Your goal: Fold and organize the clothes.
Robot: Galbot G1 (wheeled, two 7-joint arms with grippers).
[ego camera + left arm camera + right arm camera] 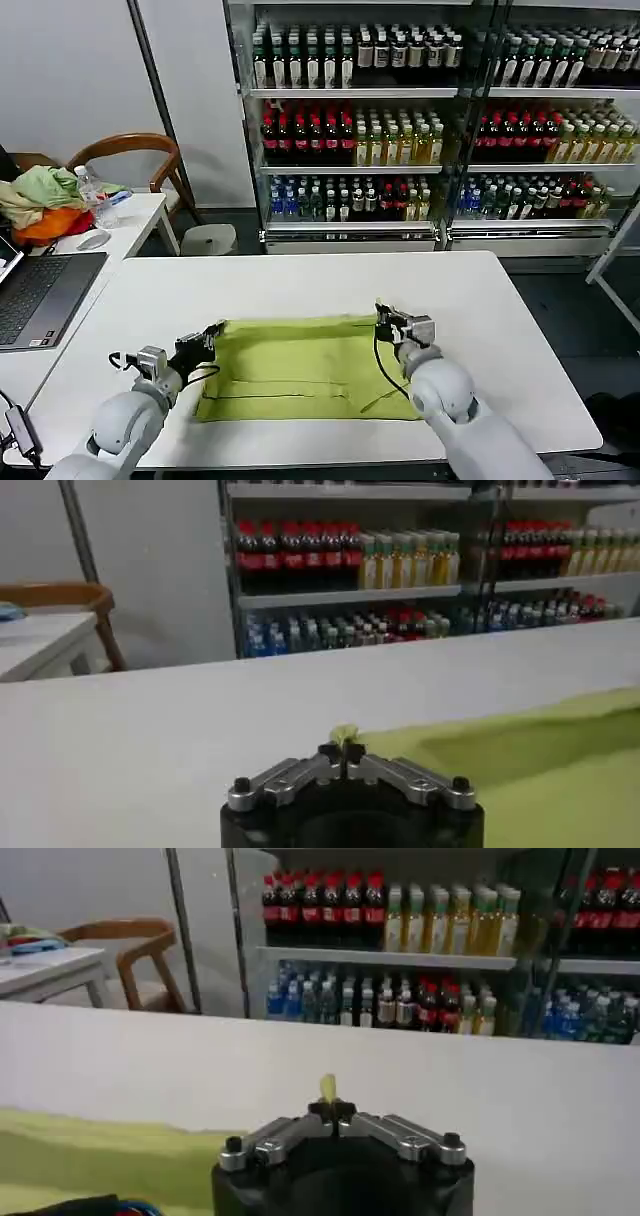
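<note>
The clothes are one lime yellow-green T-shirt (pixel 300 365), lying folded into a rectangle on the white table (pixel 330 285) in front of me. At the shirt's far left corner my left gripper (pixel 213 334) is shut on the cloth, and a tuft of green pokes out between its closed tips (pixel 343 745). My right gripper (pixel 381 316) is shut on the far right corner, where a small yellow-green tip stands up from its pinched fingers (pixel 331 1110). The shirt (pixel 540 770) spreads away from the left gripper, and the shirt (pixel 110 1158) shows beside the right one.
A side table (pixel 135 225) on my left carries a laptop (pixel 40 295), a mouse (pixel 93 240), a water bottle (pixel 88 192) and a heap of pale green and orange garments (pixel 42 205). A wooden chair (pixel 130 160) stands behind it. Shelves of drink bottles (pixel 400 130) fill the back.
</note>
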